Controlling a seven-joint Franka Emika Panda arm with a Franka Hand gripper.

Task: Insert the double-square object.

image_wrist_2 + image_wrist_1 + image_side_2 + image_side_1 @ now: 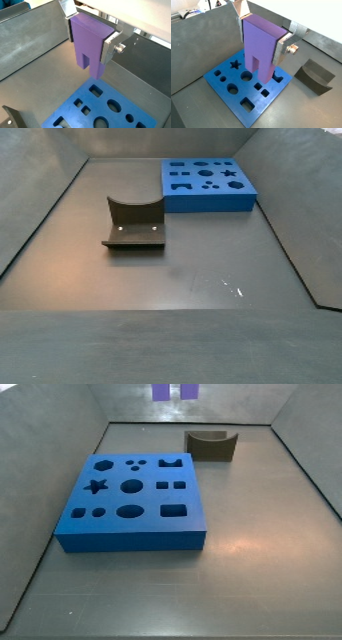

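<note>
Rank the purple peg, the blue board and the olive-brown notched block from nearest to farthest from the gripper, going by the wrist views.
1. The double-square object: clamped between the fingers of the gripper, hanging down from it.
2. The blue board: on the floor directly beneath the peg's lower end.
3. The olive-brown notched block: on the floor, off to the board's side.

You are looking into a grey bin: a smooth matte floor [254,564] closed in by sloped grey walls [54,484] on each side, and a back wall [160,140] at the far edge. Soft overhead light leaves pale glints on the floor near its front edge [230,286]. Beyond the wall tops, a wrist view shows bright white clutter [198,6], too blurred to name
</note>
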